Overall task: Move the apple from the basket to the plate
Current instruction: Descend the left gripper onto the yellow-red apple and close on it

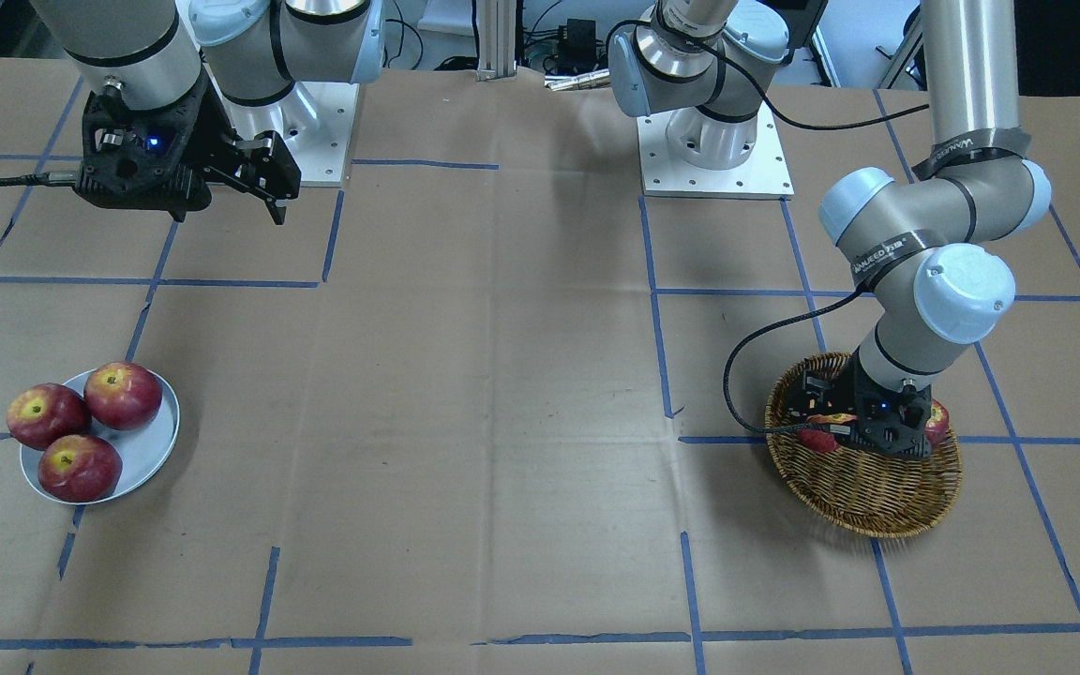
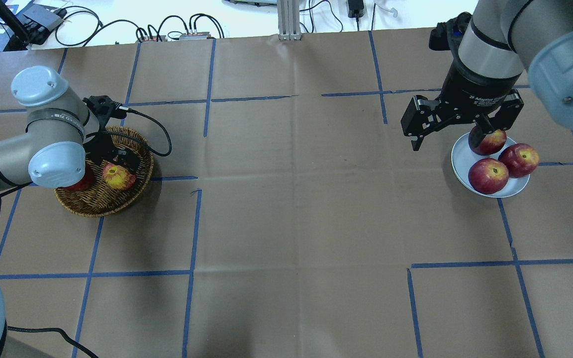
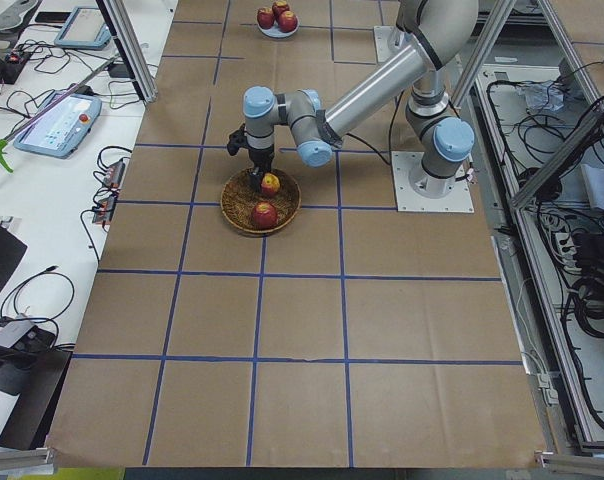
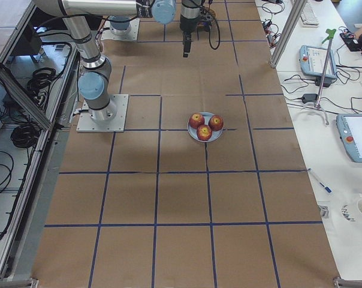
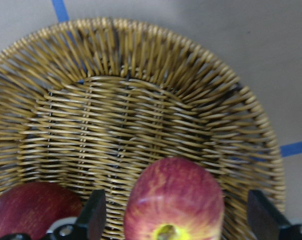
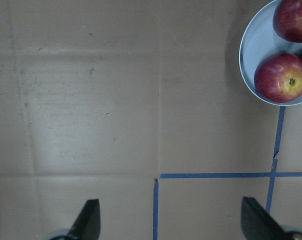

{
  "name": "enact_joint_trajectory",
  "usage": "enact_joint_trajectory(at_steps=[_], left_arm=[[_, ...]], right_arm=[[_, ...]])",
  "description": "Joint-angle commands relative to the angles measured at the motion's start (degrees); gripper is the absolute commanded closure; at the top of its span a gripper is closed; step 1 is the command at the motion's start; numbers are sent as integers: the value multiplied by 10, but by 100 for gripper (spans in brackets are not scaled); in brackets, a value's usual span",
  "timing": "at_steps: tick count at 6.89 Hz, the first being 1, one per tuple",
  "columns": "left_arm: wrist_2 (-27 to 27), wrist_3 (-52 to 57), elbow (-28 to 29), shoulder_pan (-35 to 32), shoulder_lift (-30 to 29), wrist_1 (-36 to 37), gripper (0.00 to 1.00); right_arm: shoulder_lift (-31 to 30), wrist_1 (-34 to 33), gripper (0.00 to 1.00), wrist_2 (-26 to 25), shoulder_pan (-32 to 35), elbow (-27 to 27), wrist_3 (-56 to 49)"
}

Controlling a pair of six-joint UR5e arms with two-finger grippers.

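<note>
We see the left pincer (image 5: 176, 222) wide open astride the apple (image 5: 173, 197) in the basket (image 5: 141, 100), the right pincer (image 6: 173, 222) wide over the bench (image 6: 91, 100) near the plate (image 6: 253, 55)

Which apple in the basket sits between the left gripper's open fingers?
The yellow-streaked apple with the yellow stem patch; the left gripper straddles it. The dark red apple lies beside it, outside the jaws.
</note>
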Motion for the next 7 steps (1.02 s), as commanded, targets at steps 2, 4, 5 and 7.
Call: enact_joint_trajectory(at_steps=[2, 4, 5, 7], left_arm=[[-43, -2, 0, 5, -21, 0, 6], [-51, -5, 0, 5, -27, 1, 60], [-51, -7, 2, 5, -25, 8, 69], [-51, -38, 67, -16, -8, -8, 70]], right_arm=[[0, 1, 0, 1, 1, 0, 0], [1, 1, 0, 1, 0, 1, -1], [0, 1, 0, 2, 0, 1, -1], [0, 1, 0, 2, 0, 1, -1]])
